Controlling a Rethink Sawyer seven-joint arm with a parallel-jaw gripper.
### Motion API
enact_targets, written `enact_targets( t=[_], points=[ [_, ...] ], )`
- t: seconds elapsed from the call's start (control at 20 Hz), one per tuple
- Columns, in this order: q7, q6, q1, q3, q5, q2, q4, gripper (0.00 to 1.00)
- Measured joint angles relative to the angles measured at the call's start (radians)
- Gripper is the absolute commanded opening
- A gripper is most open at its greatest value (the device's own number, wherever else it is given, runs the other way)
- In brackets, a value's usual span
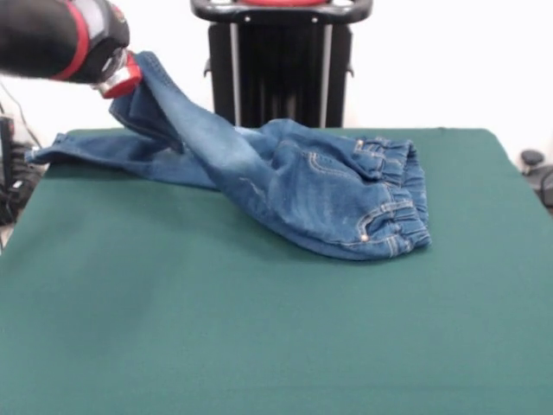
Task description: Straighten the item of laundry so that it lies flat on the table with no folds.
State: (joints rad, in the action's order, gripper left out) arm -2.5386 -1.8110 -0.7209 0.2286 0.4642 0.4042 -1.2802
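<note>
your gripper (130,79), upper left, is closed on one leg of the jeans (294,177), lifting it; waistband lies right on the table (259,346), other leg flat.

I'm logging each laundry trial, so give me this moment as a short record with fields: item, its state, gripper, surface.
item: small blue denim jeans with an elastic waistband
state: not flat; waistband end lies on the table at the picture's right, one leg is lifted off the surface, the other trails toward the left edge
gripper: red and black gripper at upper left, at the raised leg's end; fingers closed on it
surface: dark green felt-like table
</note>
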Motion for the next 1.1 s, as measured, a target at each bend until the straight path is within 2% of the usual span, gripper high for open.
enact_targets(
  t=[0.2,0.5,0.85,1.05,1.1],
  points=[
    [0.092,-0.093,-0.008,0.046,0.017,-0.065,0.095,0.0],
    [0.185,-0.103,-0.005,0.095,0.037,-0.158,0.231,0.0],
    [0.195,-0.064,0.011,0.101,0.057,-0.217,0.325,0.0],
    [0.195,-0.038,0.016,0.101,0.059,-0.223,0.344,0.0],
    [0.195,-0.007,0.016,0.101,0.06,-0.22,0.348,1.0]
  ],
)
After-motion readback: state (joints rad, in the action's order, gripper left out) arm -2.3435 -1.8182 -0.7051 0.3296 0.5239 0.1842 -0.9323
